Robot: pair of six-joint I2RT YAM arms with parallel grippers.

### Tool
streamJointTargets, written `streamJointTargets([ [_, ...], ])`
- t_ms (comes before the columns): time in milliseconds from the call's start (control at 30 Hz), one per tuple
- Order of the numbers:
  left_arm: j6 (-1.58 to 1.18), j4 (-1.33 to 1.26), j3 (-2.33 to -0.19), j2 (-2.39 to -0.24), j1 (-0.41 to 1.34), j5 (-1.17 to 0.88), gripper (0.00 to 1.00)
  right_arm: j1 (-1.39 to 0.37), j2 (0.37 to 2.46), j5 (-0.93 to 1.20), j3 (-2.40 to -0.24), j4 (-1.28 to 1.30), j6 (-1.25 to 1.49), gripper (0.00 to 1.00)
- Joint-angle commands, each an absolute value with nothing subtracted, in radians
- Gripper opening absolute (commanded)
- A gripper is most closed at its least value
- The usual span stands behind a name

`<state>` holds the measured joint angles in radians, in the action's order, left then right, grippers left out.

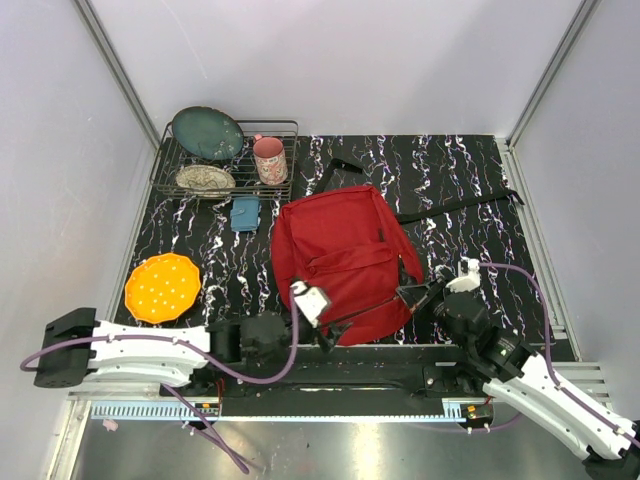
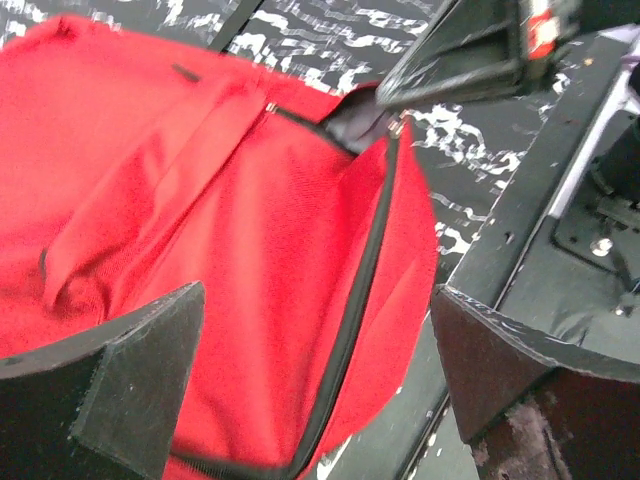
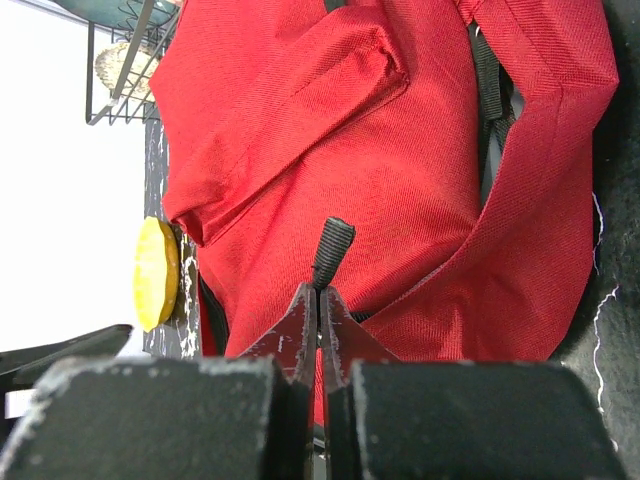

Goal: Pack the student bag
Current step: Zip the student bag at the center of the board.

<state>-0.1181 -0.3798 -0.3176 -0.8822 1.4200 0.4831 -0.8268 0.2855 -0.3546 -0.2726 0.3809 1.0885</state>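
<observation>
Spread wide on the left gripper [image 2: 315, 390], one finger [image 2: 130, 385] to each side, with the bag [image 1: 345, 255] directly under and ahead of the tips; touching or not, cannot tell. Pressed together on the right gripper [image 3: 318, 292], pinching the base of a black tab [image 3: 333, 240] that sticks out just past the tips, at the bag's near right edge. Lies flat on the table [image 1: 470, 170], front face up, between the two grippers and stretching away from both. Runs lengthwise from near to far: narrower rounded end toward the grippers, broader squarer end away. Trails black straps [image 1: 460, 207] off the far end, out to the right, well beyond the right gripper. Looks like bright red woven fabric, slack and creased, with a flapped front pocket [image 3: 300, 110] ahead of the right tips and a black zipper [image 2: 358, 300] curving round the rounded end beneath the left gripper. Gapes a little where the zipper reaches the right gripper, showing a dark slit. Left of the right tips, past the bag's side, a yellow plate [image 3: 155, 272].
</observation>
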Motion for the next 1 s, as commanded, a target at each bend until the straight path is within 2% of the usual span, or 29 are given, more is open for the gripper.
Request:
streamJointTargets([
  [0, 0.047, -0.446, -0.485, -1.046, 1.416, 0.313, 0.99, -0.819, 0.264, -0.371, -0.287, 0.327, 1.058, 0.00],
  [167, 0.055, -0.471, -0.618, -1.288, 1.382, 0.141, 0.99, -0.819, 0.218, -0.374, -0.298, 0.383, 1.065, 0.00],
  [500, 0.008, -0.561, -0.686, -1.474, 1.287, -0.033, 0.99, -0.819, 0.149, -0.390, -0.333, 0.471, 1.055, 0.00],
  [567, 0.003, -0.566, -0.693, -1.497, 1.266, -0.049, 0.87, -0.819, 0.143, -0.390, -0.334, 0.479, 1.055, 0.00],
  [633, -0.027, -0.551, -0.706, -1.506, 1.252, -0.054, 0.68, -0.821, 0.138, -0.393, -0.334, 0.486, 1.058, 0.00],
  [667, -0.031, -0.532, -0.707, -1.511, 1.252, -0.049, 0.44, -0.819, 0.135, -0.394, -0.334, 0.491, 1.058, 0.00],
  [733, -0.046, -0.520, -0.698, -1.509, 1.250, -0.040, 0.24, -0.821, 0.132, -0.403, -0.331, 0.503, 1.063, 0.00],
  [767, -0.051, -0.517, -0.690, -1.500, 1.250, -0.038, 0.09, -0.819, 0.129, -0.406, -0.331, 0.505, 1.063, 0.00],
  [833, -0.067, -0.515, -0.660, -1.477, 1.250, -0.029, 0.00, -0.819, 0.126, -0.419, -0.327, 0.515, 1.071, 0.00],
  [967, -0.109, -0.508, -0.586, -1.414, 1.250, -0.017, 0.00, -0.819, 0.124, -0.462, -0.322, 0.551, 1.109, 0.00],
])
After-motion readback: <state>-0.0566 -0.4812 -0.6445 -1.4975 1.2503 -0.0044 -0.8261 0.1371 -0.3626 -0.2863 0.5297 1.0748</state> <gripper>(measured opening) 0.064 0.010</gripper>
